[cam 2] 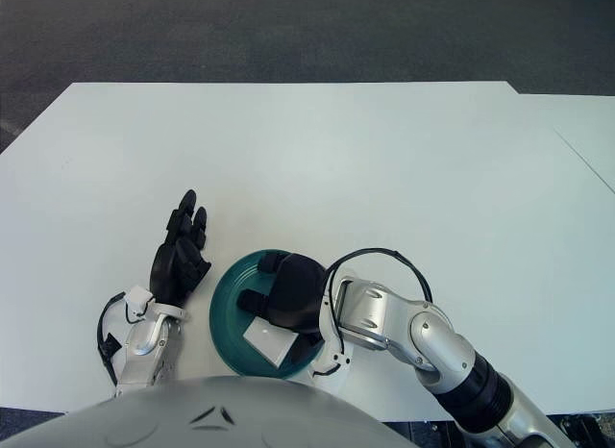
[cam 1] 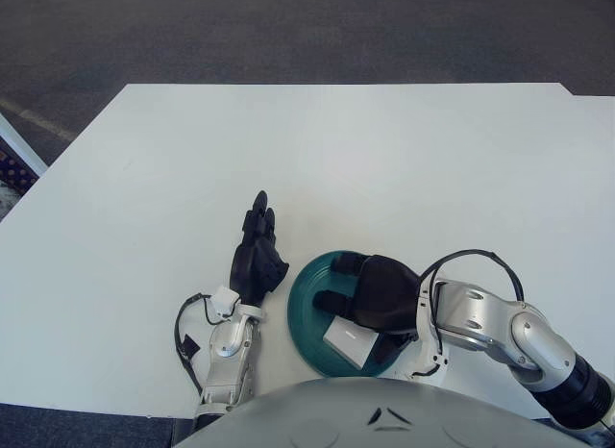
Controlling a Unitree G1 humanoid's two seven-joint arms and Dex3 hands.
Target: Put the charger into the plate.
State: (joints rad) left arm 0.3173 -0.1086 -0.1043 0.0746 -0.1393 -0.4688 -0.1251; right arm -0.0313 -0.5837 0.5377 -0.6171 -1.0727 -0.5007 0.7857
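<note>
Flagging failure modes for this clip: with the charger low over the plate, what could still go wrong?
1. The charger sits at the near edge of the plate, under the right hand; released there, it might tip over the rim.
2. I cannot tell whether the fingers have let go; pulling away could drag it out.
3. The left hand, open just left of the plate, could nudge it.
</note>
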